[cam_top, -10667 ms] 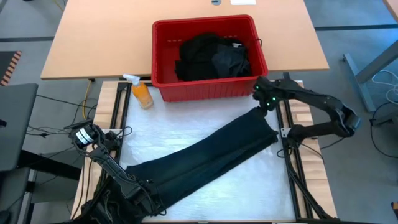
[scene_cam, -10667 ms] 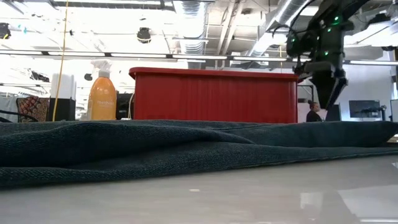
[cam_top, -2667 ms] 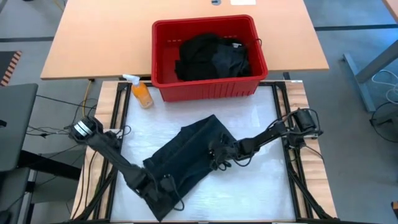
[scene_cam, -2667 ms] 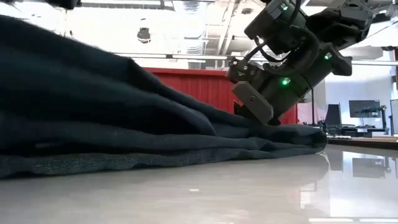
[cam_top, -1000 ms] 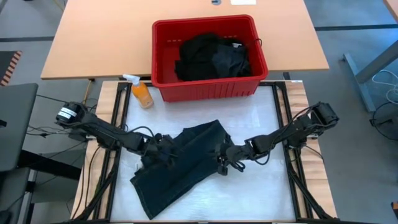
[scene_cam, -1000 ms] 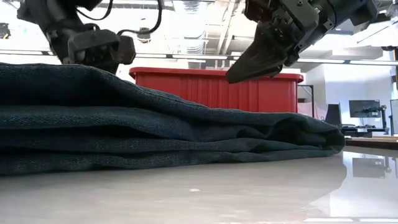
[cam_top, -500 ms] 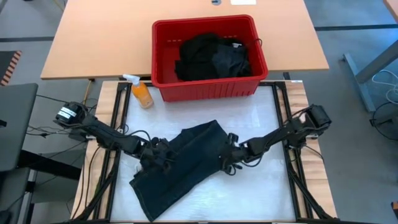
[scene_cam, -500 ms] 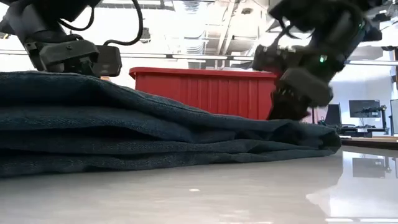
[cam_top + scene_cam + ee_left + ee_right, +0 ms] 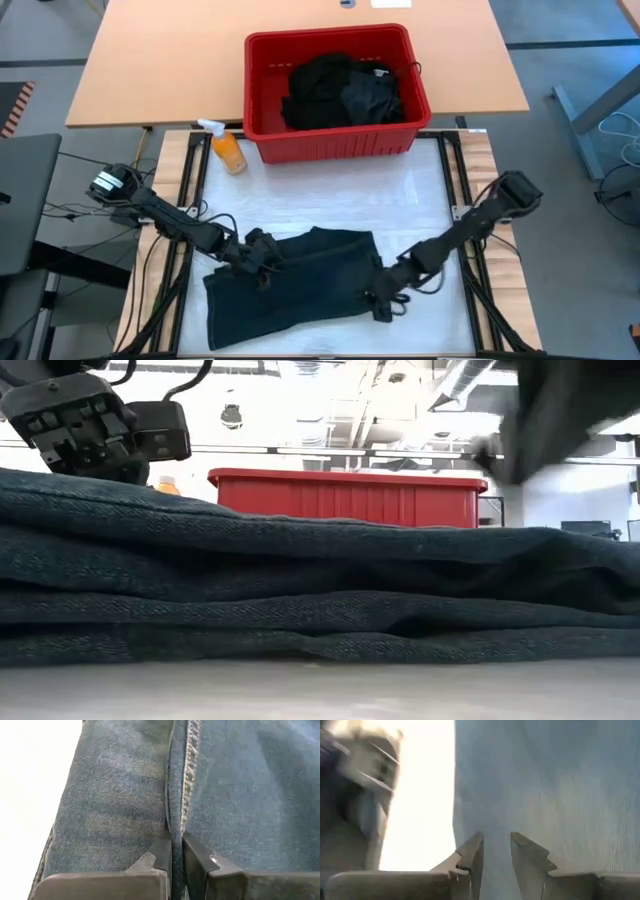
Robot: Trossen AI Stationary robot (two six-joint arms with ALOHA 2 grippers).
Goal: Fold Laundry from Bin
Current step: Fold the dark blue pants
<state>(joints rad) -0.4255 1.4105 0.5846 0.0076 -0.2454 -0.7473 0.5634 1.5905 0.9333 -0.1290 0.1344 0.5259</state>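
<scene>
A dark blue denim-like garment (image 9: 290, 285) lies folded in several layers on the white table top; it fills the low view (image 9: 300, 590). My left gripper (image 9: 262, 256) is shut on its far left part (image 9: 177, 842). My right gripper (image 9: 383, 303) is at its near right corner, fingers a little apart and empty, above the cloth. In the low view it is only a blur (image 9: 570, 410). More of the laundry (image 9: 340, 92), black, lies heaped in the red bin (image 9: 330, 36) beyond the table top's far edge. My left gripper pinches a raised seam ridge (image 9: 176, 822) of the garment between its two fingers, near the garment's far left edge. The fingers slant down from the table's left. The garment stays flat on the table. My right gripper is over the garment's near right corner (image 9: 372, 290), holding nothing, slanting down from the right beside the cloth's edge (image 9: 456, 810). The cloth rests on the table.
An orange spray bottle (image 9: 228, 148) stands left of the bin (image 9: 345, 500), at the table top's far left corner. Bare white table top (image 9: 400, 195) lies between the garment and the bin. Black frame rails run along the left and right sides.
My right gripper has gone toward the table's near edge, and the garment's right end has gone with it. The garment has slid and turned from slanting to lying almost across the table. My left gripper has shifted a little toward the near edge on the garment's left part.
</scene>
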